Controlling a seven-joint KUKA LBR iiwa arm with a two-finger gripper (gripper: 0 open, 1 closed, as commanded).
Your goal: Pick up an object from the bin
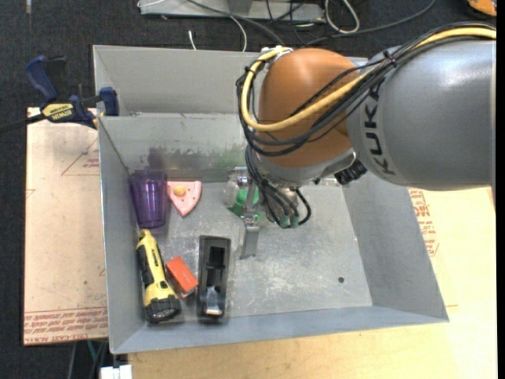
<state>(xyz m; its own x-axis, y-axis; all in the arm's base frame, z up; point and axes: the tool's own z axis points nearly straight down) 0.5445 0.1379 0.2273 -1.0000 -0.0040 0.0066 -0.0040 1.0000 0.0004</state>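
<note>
My gripper [249,242] hangs low over the middle of the bin floor, mostly hidden under the arm's wrist. Nothing shows held in it. Just left of it lies a black stapler-like tool [213,278], lengthwise toward the front wall. A small orange block [181,275] rests between that tool and a yellow-and-black flashlight [153,278] along the left wall. A pink wedge with a yellow dot [185,197] lies further back on the left. Something green and clear [239,199] sits right against the gripper's upper part; whether it is loose I cannot tell.
A purple translucent cup [147,200] stands by the left wall behind the flashlight. The arm with its orange cover and yellow and black cables covers the bin's back right. Bare grey floor lies to the right of the gripper and toward the front right corner.
</note>
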